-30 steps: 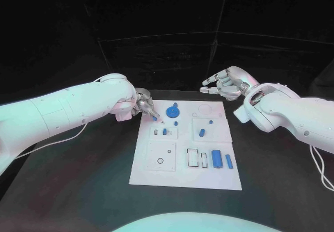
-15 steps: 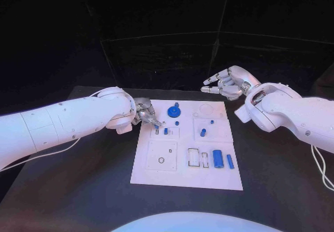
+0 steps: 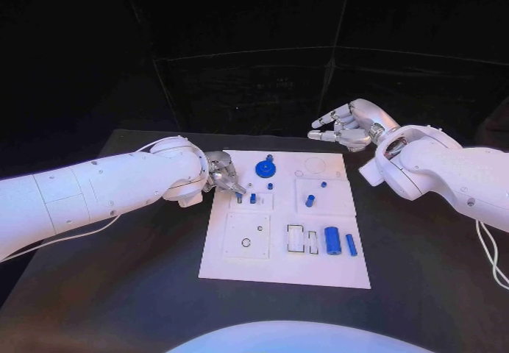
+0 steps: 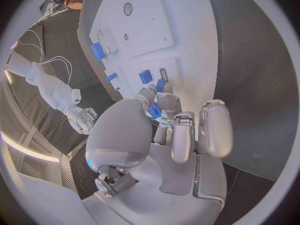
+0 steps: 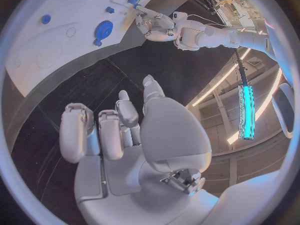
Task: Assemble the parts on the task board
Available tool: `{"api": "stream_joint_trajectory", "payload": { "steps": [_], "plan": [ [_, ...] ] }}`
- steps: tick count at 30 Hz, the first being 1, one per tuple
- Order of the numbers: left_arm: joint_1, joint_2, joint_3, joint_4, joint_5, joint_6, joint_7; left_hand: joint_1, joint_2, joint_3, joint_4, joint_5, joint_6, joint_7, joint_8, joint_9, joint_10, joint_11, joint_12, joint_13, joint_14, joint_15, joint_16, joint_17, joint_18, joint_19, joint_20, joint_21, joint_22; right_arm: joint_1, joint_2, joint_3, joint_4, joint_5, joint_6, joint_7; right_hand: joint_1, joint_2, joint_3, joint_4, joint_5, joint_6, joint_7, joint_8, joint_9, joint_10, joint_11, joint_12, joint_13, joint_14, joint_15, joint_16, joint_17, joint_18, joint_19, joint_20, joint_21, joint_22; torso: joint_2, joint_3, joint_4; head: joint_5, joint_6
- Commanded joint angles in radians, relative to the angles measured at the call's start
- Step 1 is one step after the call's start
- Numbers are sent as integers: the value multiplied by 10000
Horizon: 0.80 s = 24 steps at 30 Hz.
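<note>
The white task board [image 3: 244, 261] lies in the middle of the black table. On it I see a round blue part [image 3: 265, 171], small blue pegs [image 3: 309, 200], a blue cylinder [image 3: 332, 241] and a thin blue bar [image 3: 350, 245]. My left hand [image 3: 223, 179] hovers over the board's far left side and pinches a small blue part [image 4: 154, 110] between thumb and fingertip, just above a slot beside one short blue peg [image 3: 252, 198]. My right hand [image 3: 346, 125] is raised beyond the board's far right corner, fingers apart, holding nothing. The right wrist view shows the left hand [image 5: 156, 25] at the board [image 5: 37, 40].
Square and round recesses [image 3: 246, 243] mark the board's near left quarter, and two slots [image 3: 295, 239] sit beside the cylinder. Dark table surface [image 3: 117, 279] surrounds the board on all sides. A dark wall rises behind the table.
My left hand has come a little nearer along the board's left side, with the small blue part in its fingers. The right hand has stayed where it was.
</note>
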Motion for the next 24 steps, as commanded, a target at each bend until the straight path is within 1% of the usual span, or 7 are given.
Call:
{"api": "stream_joint_trajectory", "payload": {
  "steps": [1, 3, 8, 17, 21, 24],
  "plan": [
    [5, 2, -1, 43, -128, 210, -215, 43, -33, 1168, -1080, 61, 42, -11, 75, 18, 84, -16, -15, -18, 1056, -52, 31, 2634, -6, 222, -54, 45, 16, 19, -4, 6, 8, 33, 52, 97, -16, 121, -61, -1, 26, 79, -7, 42, 12, 19, -72, 21, 5, 646, -34, -34, 884, 165, -49, 11, -48, -4, 2, 1, 4, -2, -10],
    [3, -2, -7, 51, -134, 340, -246, 42, -36, 1174, -1083, 61, 42, -11, 75, 19, 84, -16, -16, -19, 1056, -52, 31, 2634, -6, 223, -54, 46, 17, 19, -6, 6, 6, 33, 53, 97, -16, 121, -61, -1, 26, 79, -7, 42, 12, 19, -72, 21, 5, 646, -34, -34, 884, 165, -49, 11, -48, -4, -3, 3, 7, -4, -17],
    [0, -7, -19, 68, -144, 658, -316, 13, -131, 1332, -1157, 70, 47, -10, 74, 25, 110, -16, 12, 11, 1056, -50, 31, 2634, -13, 232, -53, 66, 49, 18, -6, 6, 4, 33, 58, 99, -16, 121, -61, -1, 26, 79, -7, 42, 12, 19, -72, 21, 5, 646, -34, -34, 884, 165, -49, 11, -48, -4, -4, 4, 8, -2, -33],
    [-2, 11, -34, 82, -282, 853, -360, 13, -131, 1332, -1157, 70, 47, -10, 74, 25, 110, -16, 12, 11, 1056, -50, 31, 2634, -13, 232, -53, 66, 49, 18, -1, 6, 0, 33, 66, 107, -28, 140, -88, 16, 30, 89, -9, 46, 13, 26, -74, 30, 7, 646, -36, -41, 877, 165, -47, 9, -49, -4, -1, 0, -2, -5, -42],
    [-2, 14, -37, 96, -305, 902, -372, 13, -131, 1332, -1157, 70, 47, -10, 74, 25, 110, -16, 12, 11, 1056, -50, 31, 2634, -13, 232, -53, 66, 49, 18, 4, 6, -6, 34, 71, 108, -28, 140, -88, 16, 30, 89, -9, 46, 13, 26, -74, 30, 7, 646, -36, -41, 877, 165, -47, 9, -49, -4, -5, 5, 6, -5, -61],
    [-3, 16, -39, 99, -312, 913, -389, 10, -136, 1344, -1161, 70, 48, -10, 74, 25, 112, -16, 13, 13, 1056, -50, 31, 2634, -13, 232, -52, 66, 50, 18, 6, 6, -7, 34, 71, 108, -28, 140, -88, 16, 30, 89, -9, 46, 13, 26, -74, 30, 7, 646, -36, -41, 877, 165, -47, 9, -49, -4, 0, 3, 11, -8, -54]
  ]
}}
